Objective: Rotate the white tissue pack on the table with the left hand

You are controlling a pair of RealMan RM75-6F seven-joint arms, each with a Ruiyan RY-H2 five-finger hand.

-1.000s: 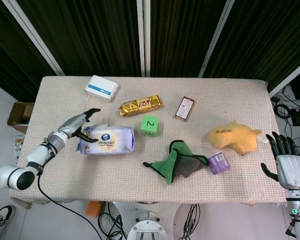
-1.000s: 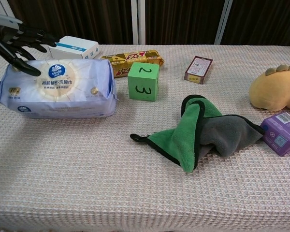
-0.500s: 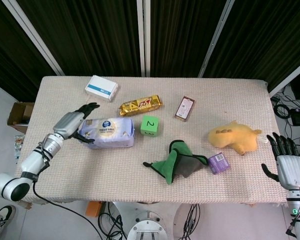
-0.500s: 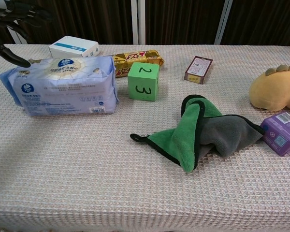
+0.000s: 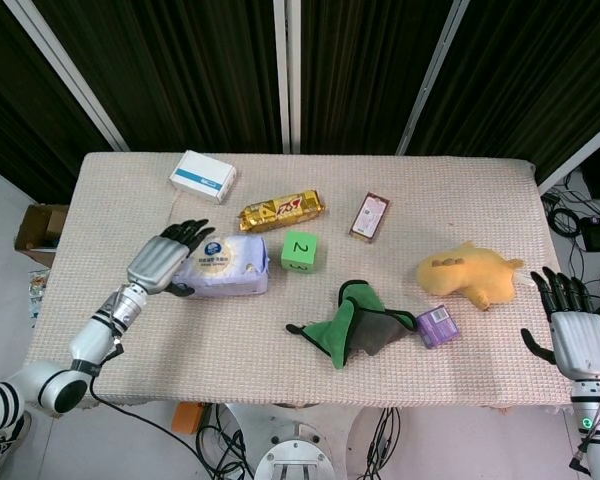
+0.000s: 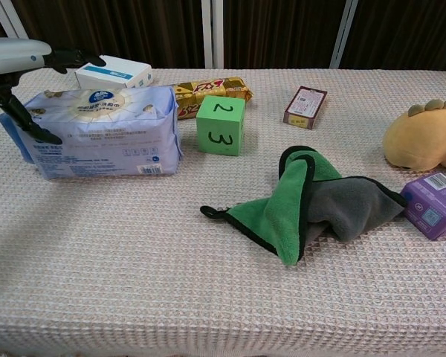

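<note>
The white tissue pack (image 5: pixel 225 267) (image 6: pixel 104 132) lies nearly flat at the table's left, its printed face turned up and back. My left hand (image 5: pixel 162 261) (image 6: pixel 18 59) is open around its left end. The fingers (image 5: pixel 192 233) reach over the top and back, and the thumb (image 6: pixel 24 121) is by the front face. In the head view my right hand (image 5: pixel 572 334) hangs off the table's right edge with its fingers spread, holding nothing.
A green numbered cube (image 6: pixel 221 123) sits just right of the pack, with a gold snack bar (image 6: pixel 208 91) and a white-blue box (image 6: pixel 113 72) behind. Further right lie a green-grey cloth (image 6: pixel 312 201), a brown packet (image 6: pixel 305 106), a yellow plush (image 6: pixel 425 137) and a purple box (image 6: pixel 434 204).
The pack has tipped from standing more upright to lying nearly flat. My left hand has moved in from the left and is open around its left end.
</note>
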